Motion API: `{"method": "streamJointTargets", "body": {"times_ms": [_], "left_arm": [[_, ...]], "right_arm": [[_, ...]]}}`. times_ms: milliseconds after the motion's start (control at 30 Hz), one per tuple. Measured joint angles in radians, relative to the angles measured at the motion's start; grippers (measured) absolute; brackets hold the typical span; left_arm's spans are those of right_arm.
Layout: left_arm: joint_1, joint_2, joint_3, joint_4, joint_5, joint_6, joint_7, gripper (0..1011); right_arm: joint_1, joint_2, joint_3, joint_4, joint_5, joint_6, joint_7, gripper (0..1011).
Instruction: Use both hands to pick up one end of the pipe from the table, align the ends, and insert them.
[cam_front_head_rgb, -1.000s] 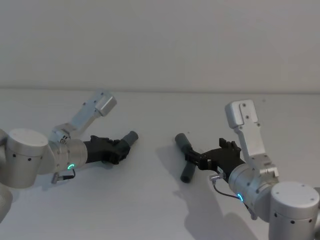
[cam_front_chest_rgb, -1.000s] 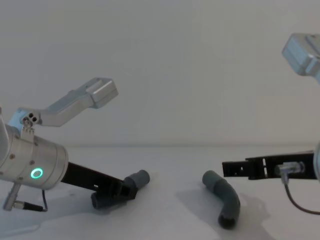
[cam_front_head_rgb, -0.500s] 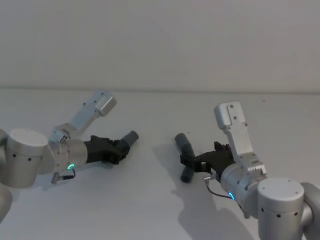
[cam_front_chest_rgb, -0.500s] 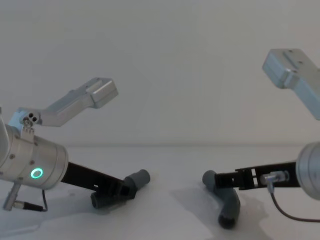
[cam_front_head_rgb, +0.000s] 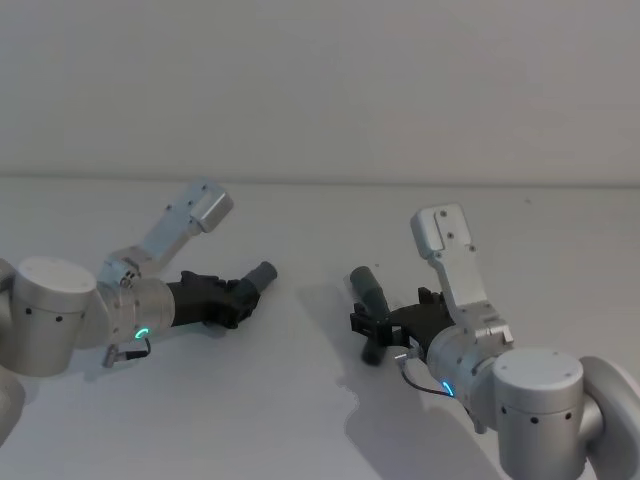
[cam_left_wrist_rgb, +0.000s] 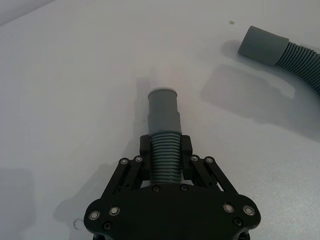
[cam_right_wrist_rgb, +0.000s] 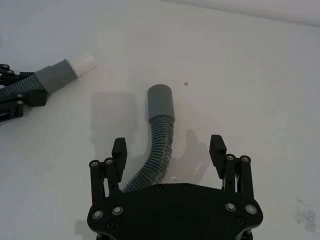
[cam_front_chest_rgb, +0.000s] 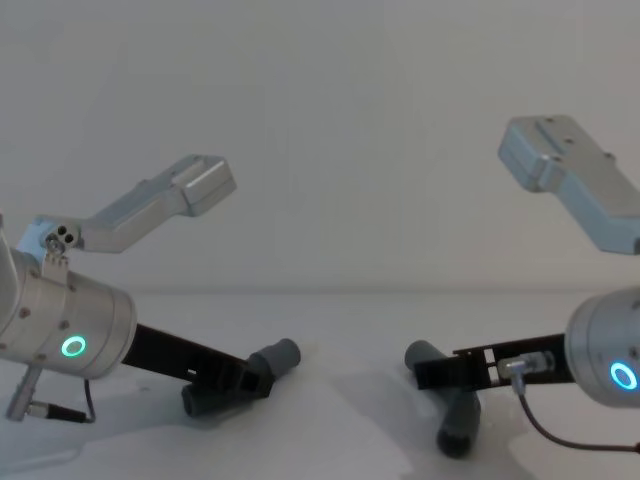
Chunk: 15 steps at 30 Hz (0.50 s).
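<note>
My left gripper (cam_front_head_rgb: 238, 296) is shut on the ribbed body of the straight pipe (cam_front_head_rgb: 260, 276), which lies low over the white table (cam_front_head_rgb: 300, 420). The pipe's smooth cuff (cam_left_wrist_rgb: 164, 112) sticks out past the fingers (cam_left_wrist_rgb: 145, 148). The bent pipe (cam_front_head_rgb: 369, 292) lies on the table at centre right. My right gripper (cam_right_wrist_rgb: 168, 147) is open, with one finger on each side of the bent pipe's ribbed middle (cam_right_wrist_rgb: 159, 150) and not touching it. The bent pipe's wide cuff (cam_right_wrist_rgb: 161, 102) points away from that gripper. In the chest view the right gripper (cam_front_chest_rgb: 440, 372) hides part of the bent pipe (cam_front_chest_rgb: 457, 425).
A plain pale wall rises behind the table's far edge. A small dark speck (cam_right_wrist_rgb: 185, 84) marks the surface beyond the bent pipe. Open table lies between the two pipes and in front of both arms.
My right arm has moved left, bringing its open gripper over the bent pipe so the fingers now straddle it. The left arm and the straight pipe have not moved.
</note>
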Motion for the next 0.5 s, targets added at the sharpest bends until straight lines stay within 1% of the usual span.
{"method": "streamJointTargets", "body": {"times_ms": [500], "left_arm": [[0.000,0.000,0.000,0.000,0.000,0.000,0.000,317]], "right_arm": [[0.028,-0.047,0.006,0.055,-0.014,0.027,-0.026,1000]]}}
